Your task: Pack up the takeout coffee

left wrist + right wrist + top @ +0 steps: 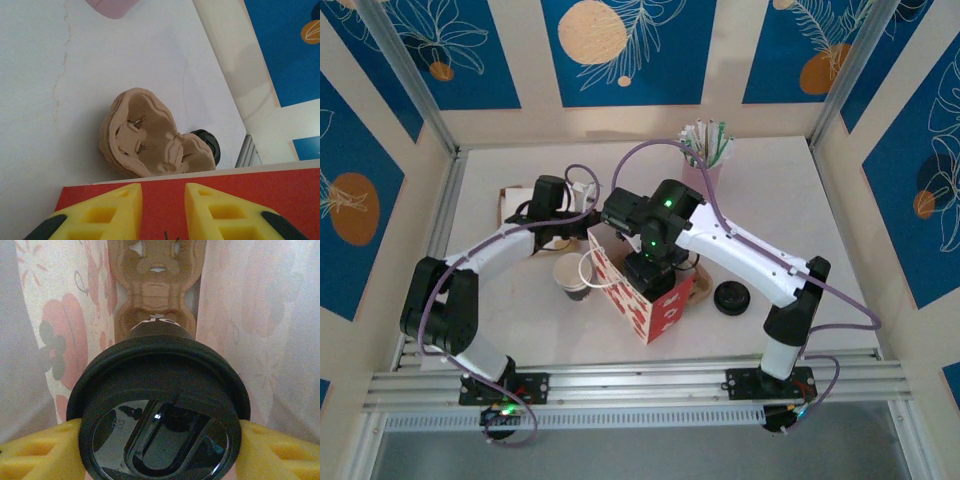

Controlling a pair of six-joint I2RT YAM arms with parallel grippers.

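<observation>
Two arms bend in over the red bag (660, 312) in the middle of the table (775, 190). We see the paper cup (570, 277) standing up on the table, just beside the bag's left side. Its top is open.

The right gripper (160, 440) is down inside the bag. Its yellow fingers (40, 452) squeeze a round black thing (160, 405) with a shiny top, one finger on each side. Under it, at the bottom of the bag, lies a brown cup holder (157, 290).

The left gripper (162, 187) is at the bag's back left corner. Its fingers stand a little apart, and we see the bag's red wall in the narrow gap.

On the table to the right of the bag sits a pile of brown holders (145, 135), and a black lid (731, 298) lies near it. A pink cup of straws (705, 175) stands at the back.
</observation>
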